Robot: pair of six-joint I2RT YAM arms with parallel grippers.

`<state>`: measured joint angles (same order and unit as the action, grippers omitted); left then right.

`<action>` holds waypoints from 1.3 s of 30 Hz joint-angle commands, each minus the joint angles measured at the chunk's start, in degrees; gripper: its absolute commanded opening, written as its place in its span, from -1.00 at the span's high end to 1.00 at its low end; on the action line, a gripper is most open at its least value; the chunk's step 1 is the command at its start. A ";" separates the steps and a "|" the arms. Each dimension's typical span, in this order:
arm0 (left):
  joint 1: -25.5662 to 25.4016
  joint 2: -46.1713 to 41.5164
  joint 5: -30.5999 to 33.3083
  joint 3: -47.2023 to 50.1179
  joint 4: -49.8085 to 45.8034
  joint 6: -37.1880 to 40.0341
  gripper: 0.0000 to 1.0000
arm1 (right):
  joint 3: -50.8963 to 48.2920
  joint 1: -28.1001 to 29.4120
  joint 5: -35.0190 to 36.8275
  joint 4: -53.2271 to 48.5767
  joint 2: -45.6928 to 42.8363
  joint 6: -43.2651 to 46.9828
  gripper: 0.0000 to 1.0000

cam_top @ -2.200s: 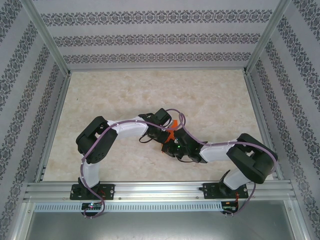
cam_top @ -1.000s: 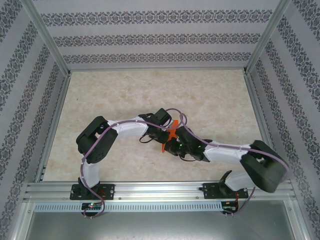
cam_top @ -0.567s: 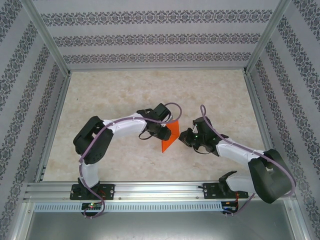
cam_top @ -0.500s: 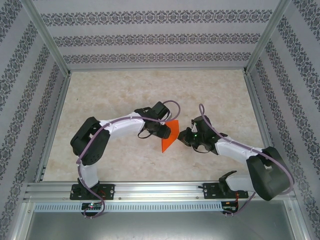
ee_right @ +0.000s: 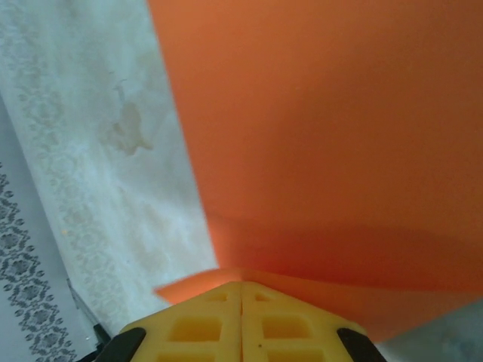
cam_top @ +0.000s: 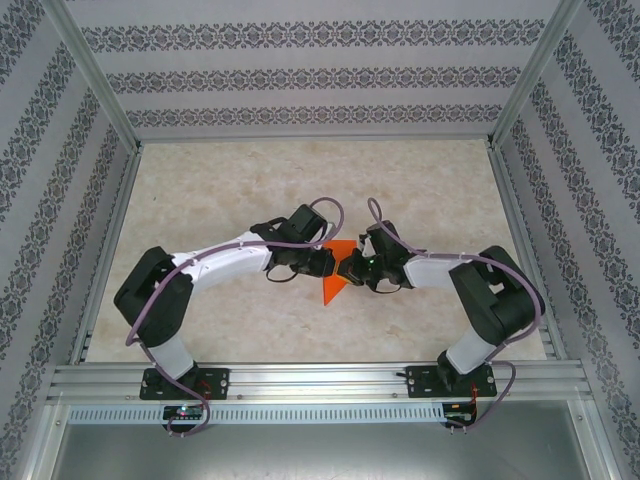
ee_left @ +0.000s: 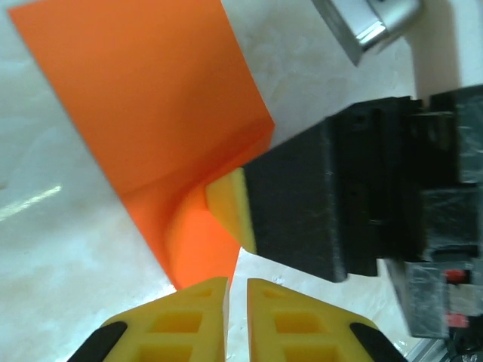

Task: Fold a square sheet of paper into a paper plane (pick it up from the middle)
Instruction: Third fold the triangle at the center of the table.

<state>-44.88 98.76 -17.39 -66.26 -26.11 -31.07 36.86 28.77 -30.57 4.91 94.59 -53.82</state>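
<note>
Right gripper (ee_right: pixel 241 288) is shut and pressing on the orange paper (ee_right: pixel 324 136). Left gripper (ee_left: pixel 237 285) is almost closed at the paper's corner; I can't tell whether it grips.

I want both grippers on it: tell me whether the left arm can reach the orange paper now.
Probably yes: the orange paper ends just ahead of the left gripper, nothing between them. The right gripper presses on it farther along.

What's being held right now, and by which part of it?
The right gripper holds nothing; it only presses on the orange paper. Whether the left gripper grips its corner cannot be told.
</note>
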 commanded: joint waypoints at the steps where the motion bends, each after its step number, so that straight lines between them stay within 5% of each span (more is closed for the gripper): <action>1: -1.31 2.90 -3.80 -0.23 5.09 -3.56 0.73 | 0.89 0.32 0.18 2.18 2.89 1.35 0.88; 16: -2.71 11.49 -6.56 1.89 8.74 -7.18 0.89 | -1.09 0.22 1.65 2.12 4.64 1.44 0.90; 31: -2.75 5.04 -8.69 12.92 24.45 -14.65 1.00 | -1.62 0.05 1.89 3.00 5.12 0.69 0.91; 39: -2.71 5.36 -7.09 9.32 20.32 -13.04 1.00 | -1.88 0.12 2.00 3.00 5.18 0.61 0.91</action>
<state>-47.05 104.36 -25.06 -54.46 -5.23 -44.29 36.36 28.40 -31.03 9.37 98.04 -52.84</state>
